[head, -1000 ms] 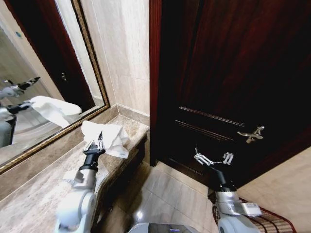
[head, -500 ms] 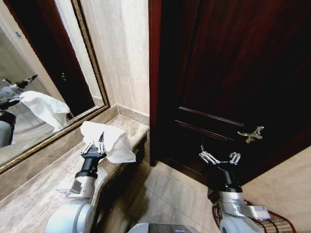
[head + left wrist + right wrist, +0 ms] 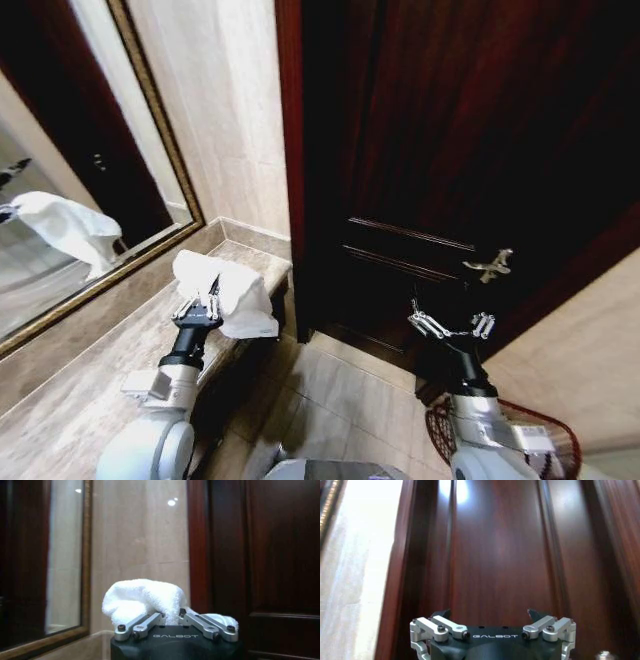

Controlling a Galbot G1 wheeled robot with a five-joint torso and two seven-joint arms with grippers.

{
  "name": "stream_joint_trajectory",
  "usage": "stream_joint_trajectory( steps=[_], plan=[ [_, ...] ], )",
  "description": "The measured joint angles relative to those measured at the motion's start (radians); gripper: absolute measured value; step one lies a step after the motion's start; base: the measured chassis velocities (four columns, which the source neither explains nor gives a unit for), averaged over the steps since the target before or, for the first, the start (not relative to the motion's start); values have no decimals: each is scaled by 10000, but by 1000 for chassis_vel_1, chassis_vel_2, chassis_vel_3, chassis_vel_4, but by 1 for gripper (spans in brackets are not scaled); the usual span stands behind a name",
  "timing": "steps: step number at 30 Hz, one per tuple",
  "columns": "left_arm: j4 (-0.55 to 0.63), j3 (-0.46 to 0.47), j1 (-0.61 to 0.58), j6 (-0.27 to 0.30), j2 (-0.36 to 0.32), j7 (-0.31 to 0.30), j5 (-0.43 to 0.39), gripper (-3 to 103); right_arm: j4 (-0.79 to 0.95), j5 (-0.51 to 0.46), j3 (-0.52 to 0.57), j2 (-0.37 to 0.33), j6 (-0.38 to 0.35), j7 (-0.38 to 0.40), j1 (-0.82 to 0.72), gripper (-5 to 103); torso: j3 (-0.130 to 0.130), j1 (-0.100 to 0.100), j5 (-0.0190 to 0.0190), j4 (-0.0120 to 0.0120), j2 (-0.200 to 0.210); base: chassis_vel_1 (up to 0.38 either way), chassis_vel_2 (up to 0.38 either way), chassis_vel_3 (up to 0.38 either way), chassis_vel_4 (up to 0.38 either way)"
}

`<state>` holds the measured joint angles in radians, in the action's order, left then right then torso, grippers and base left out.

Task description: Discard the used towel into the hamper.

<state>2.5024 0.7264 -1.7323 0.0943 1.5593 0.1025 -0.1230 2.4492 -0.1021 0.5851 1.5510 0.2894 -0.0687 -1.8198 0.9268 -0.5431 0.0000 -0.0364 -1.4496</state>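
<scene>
— Where's the towel (image 3: 228, 292)?

— Clamped in my left pincer (image 3: 198, 304), lifted over the far end of the bench (image 3: 70, 400), by the mirror (image 3: 60, 200).

— And the hamper (image 3: 545, 435)?

— On the floor at my right, beside the dark door (image 3: 450, 150). My right pincer (image 3: 450, 325) hangs before that door, fingers apart, holding nothing.

— Which step?

— Carrying, I judge. Next I must bring the towel over the hamper's mouth before letting go.
</scene>
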Motion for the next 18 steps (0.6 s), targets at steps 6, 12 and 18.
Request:
stream_joint_trajectory(
  steps=[6,12,18],
  plan=[
    [-7,-42,-4,-38,-5,105,-1,7,11,0,19,7,40,10,-45,100,-1,1,1,1,0,-103,-113,-100,-105],
    [-14,-65,-12,-66,-9,193,-16,7,12,33,8,20,53,18,-50,100,0,0,1,1,0,-124,-107,-112,-124],
    [-18,-74,5,-107,-7,227,-34,7,6,96,-2,32,52,19,-42,100,0,0,1,-1,0,-112,-134,-128,-125]
  ],
)
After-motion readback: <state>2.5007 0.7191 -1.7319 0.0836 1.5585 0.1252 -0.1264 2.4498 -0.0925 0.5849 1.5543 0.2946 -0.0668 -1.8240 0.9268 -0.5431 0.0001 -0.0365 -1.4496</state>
